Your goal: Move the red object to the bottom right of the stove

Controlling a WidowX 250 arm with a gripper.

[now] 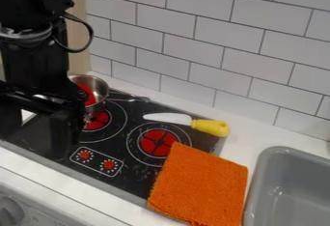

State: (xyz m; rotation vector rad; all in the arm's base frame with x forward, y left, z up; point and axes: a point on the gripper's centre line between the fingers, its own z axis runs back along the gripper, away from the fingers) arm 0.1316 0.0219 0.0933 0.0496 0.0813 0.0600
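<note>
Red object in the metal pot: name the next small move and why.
Probably bring the gripper over the metal pot: the red object sits inside the pot, while the gripper's open fingers hang left of it in the camera view.

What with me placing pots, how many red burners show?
2: one burner by the pot, another between the knife and orange cloth. The arm, pot or cloth may hide more.
</note>
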